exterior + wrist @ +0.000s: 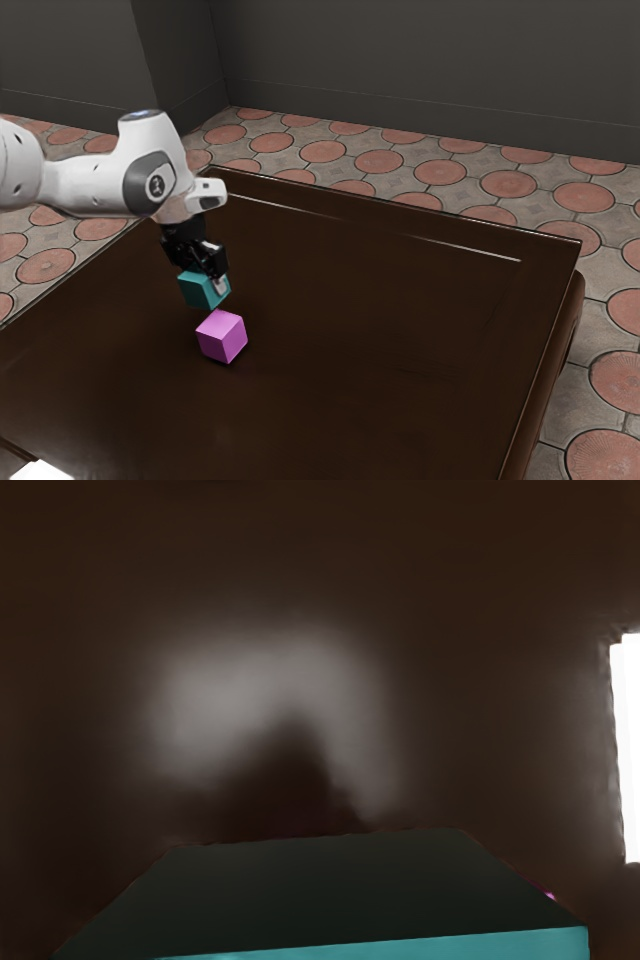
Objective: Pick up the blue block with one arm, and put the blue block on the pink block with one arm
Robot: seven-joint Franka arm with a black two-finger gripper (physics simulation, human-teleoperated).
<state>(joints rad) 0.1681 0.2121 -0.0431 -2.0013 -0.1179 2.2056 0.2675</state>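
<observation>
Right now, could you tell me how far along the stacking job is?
Done: the blue block is picked up, clamped between the fingers and clear of the table. In hand: it hangs just above the pink block, a little toward the exterior view's left, apparently not resting on it. Left: centre it, lower it onto the pink block and release.

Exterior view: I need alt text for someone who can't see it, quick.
The black gripper is shut on the blue block, holding it in the air just above the pink block, offset a little toward the exterior view's left. The pink block sits on a dark brown table, and the white arm reaches in from that left side.
</observation>
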